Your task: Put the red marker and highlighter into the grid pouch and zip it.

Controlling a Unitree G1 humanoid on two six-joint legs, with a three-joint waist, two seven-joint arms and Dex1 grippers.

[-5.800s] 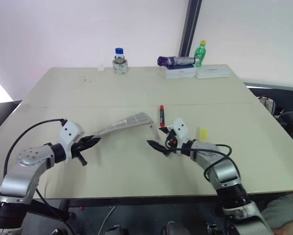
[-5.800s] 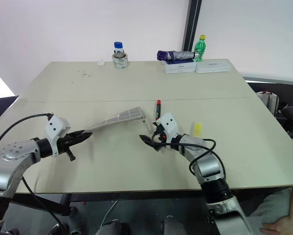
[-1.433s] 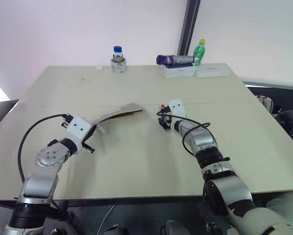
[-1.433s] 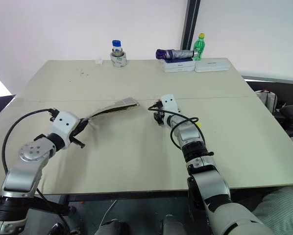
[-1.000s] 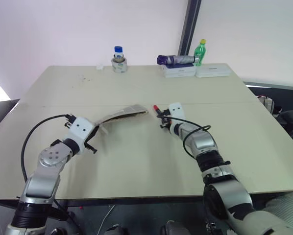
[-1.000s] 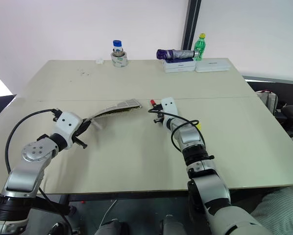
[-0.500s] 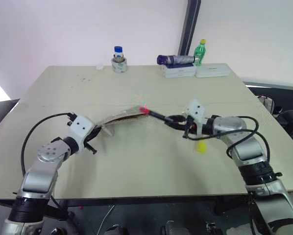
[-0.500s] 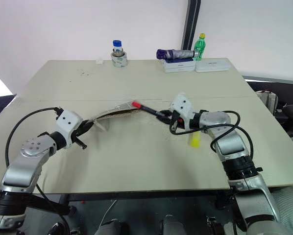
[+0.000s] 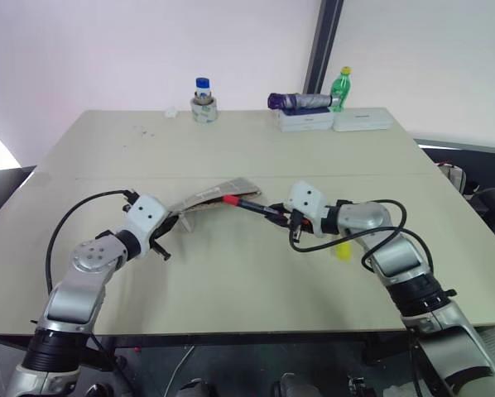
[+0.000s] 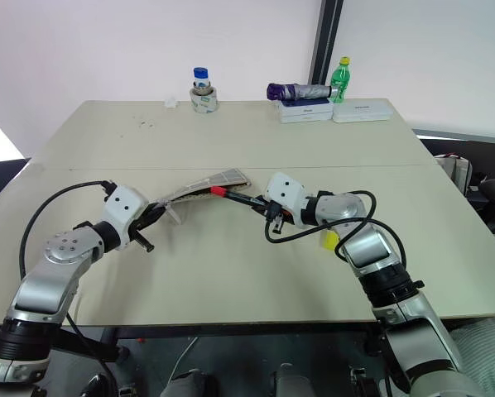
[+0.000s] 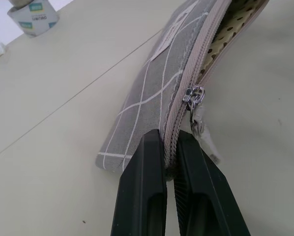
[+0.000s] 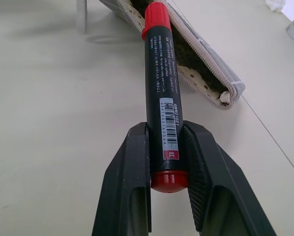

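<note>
The grid pouch (image 9: 216, 197), grey with white lines, is held up off the table at a slant by its near end, and my left gripper (image 11: 169, 135) is shut on that end beside the zipper. Its far mouth gapes open and shows a dotted lining (image 12: 196, 54). My right gripper (image 12: 164, 129) is shut on the red marker (image 12: 159, 88) near its rear end. The marker's red cap (image 9: 229, 200) points at the open mouth and overlaps its edge. The yellow highlighter (image 9: 342, 248) lies on the table, partly behind my right forearm.
At the table's far edge stand a blue-capped bottle on a tape roll (image 9: 202, 101), a green bottle (image 9: 339, 88), a purple umbrella (image 9: 300, 102) on a white box, and another white box (image 9: 362, 121). A seam crosses the table (image 9: 107, 178).
My right gripper has lifted the red marker and swung it round so that its cap points at the pouch's mouth. The left gripper has kept its hold on the pouch.
</note>
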